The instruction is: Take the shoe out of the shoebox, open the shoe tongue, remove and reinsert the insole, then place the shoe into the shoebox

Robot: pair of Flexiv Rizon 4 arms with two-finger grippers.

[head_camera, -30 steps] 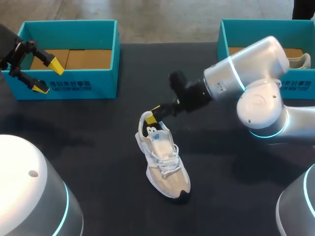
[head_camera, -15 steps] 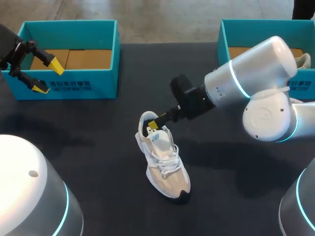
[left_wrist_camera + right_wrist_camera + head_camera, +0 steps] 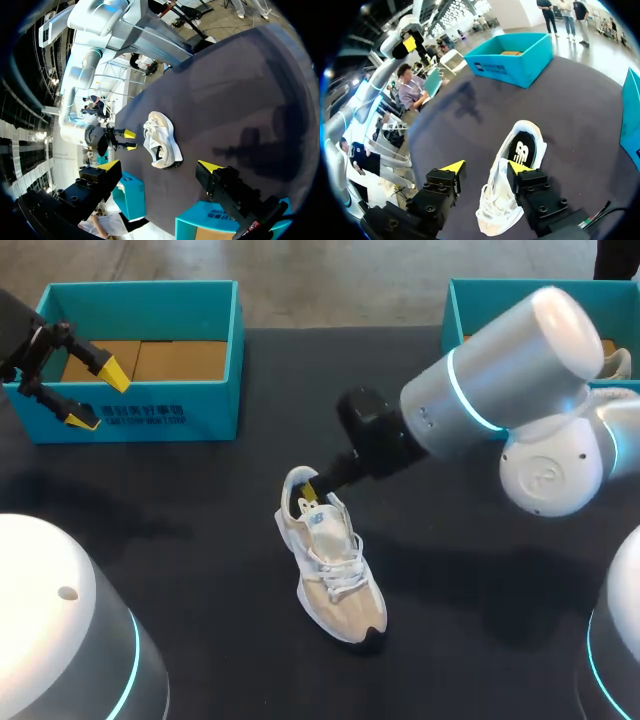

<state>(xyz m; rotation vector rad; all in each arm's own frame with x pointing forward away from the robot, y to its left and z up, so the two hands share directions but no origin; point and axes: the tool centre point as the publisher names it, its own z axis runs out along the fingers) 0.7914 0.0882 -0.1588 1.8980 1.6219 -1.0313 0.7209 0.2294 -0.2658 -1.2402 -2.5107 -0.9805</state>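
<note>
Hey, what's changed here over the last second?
The right gripper rose a little, moving from the shoe's heel to its opening. Its fingers are open, one above the tongue by the opening and one out beside the shoe, and it took hold of nothing. The shoe did not move. The left gripper stayed open by the left shoebox.

Our right gripper (image 3: 309, 488), black-fingered with yellow tips, has risen a little, moving from the heel of the white and beige lace-up sneaker (image 3: 331, 562) to its collar, with one tip now at the opening. Our silver right arm (image 3: 500, 370) has swung its big link higher and further over the table.
</note>
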